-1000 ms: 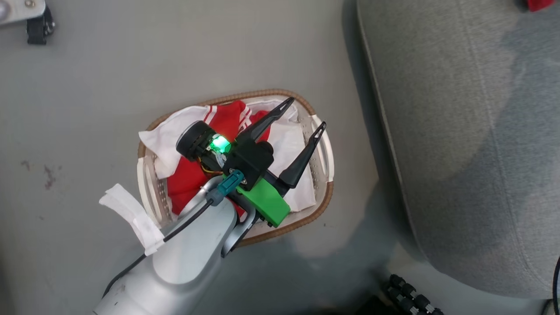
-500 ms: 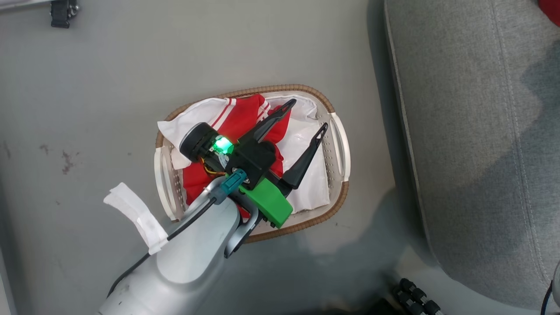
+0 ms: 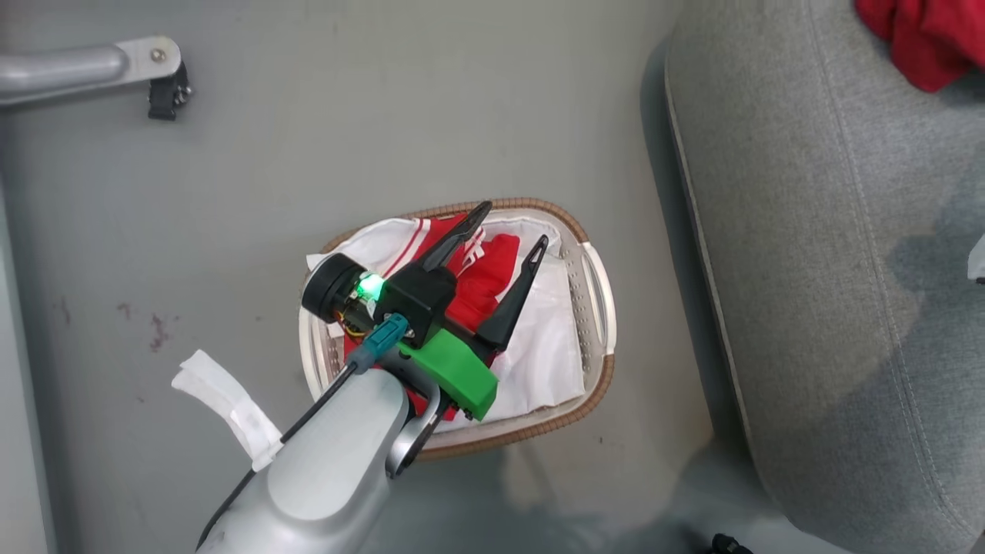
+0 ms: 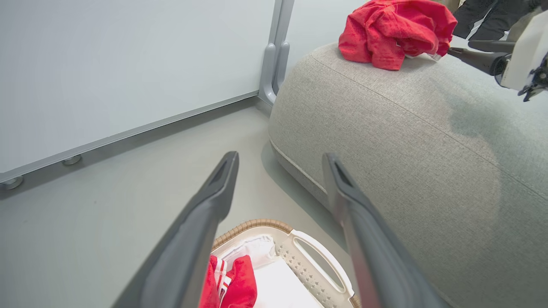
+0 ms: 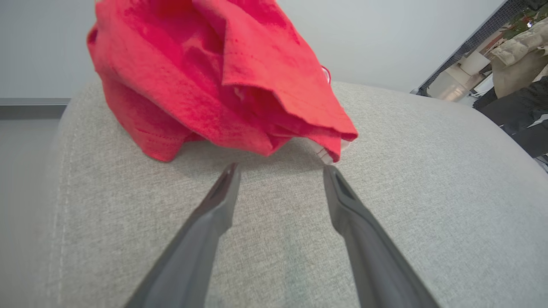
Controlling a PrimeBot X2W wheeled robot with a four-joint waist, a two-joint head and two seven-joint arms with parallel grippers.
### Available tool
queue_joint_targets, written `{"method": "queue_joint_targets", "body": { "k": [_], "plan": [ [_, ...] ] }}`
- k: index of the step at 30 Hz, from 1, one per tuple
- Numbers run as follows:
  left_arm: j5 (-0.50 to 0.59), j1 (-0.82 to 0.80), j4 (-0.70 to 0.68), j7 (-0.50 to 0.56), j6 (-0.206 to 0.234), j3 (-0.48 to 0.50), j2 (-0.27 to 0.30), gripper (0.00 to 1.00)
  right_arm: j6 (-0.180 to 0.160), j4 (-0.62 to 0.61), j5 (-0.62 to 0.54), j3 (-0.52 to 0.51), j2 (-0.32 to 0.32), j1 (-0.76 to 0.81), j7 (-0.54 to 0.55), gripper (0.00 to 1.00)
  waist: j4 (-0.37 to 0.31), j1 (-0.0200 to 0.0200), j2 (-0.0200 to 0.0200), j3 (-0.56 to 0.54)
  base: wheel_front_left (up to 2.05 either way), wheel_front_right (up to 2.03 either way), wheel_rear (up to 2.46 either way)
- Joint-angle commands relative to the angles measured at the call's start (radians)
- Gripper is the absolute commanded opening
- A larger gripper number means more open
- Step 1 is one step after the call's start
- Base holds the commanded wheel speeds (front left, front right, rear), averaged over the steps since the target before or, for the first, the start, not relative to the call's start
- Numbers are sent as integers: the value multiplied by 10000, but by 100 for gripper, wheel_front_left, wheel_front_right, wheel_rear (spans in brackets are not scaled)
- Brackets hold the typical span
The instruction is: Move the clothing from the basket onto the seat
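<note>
One red garment (image 5: 222,77) lies on the sofa (image 5: 406,192) by the right gripper (image 5: 281,167), jaws spread; the striped garment (image 3: 481,281) sits in the basket (image 3: 612,315) under the left gripper (image 3: 514,223) (spread too), which could snag the liner (image 3: 539,362).

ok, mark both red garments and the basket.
Plain red fabric garment (image 5: 222,85): right wrist view, crumpled middle.
Red white-striped garment (image 3: 489,277): head view, red fold.
White perforated plastic basket (image 3: 606,304): head view, side handle.

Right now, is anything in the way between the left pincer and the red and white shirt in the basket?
Nothing visible is. The left pincer hangs open above the basket, and the red and white shirt lies uncovered on top of the white liner.
</note>
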Motion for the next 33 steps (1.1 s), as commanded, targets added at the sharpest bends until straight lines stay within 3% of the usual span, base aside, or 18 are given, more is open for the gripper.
{"method": "queue_joint_targets", "body": {
  "k": [1,12,23,33],
  "plan": [
    [-72,212,29,1,-25,119,-31,100,-14,-132,63,117,-41,252,-49,100,146,0,-1,-624,0,0,0],
    [-191,1197,-101,1,-25,1161,-275,100,-14,-911,404,1546,-28,719,-49,100,671,0,-1,-2370,0,0,0],
    [9,2484,106,2,-15,3371,-514,100,-14,-1619,1015,3308,783,1483,-49,100,1323,0,-1,-3665,0,0,0],
    [439,3929,-36,2,-12,5206,-596,100,-14,-2120,1784,3825,1541,3095,-49,100,1619,0,-1,-4583,0,0,0]
  ]
}}
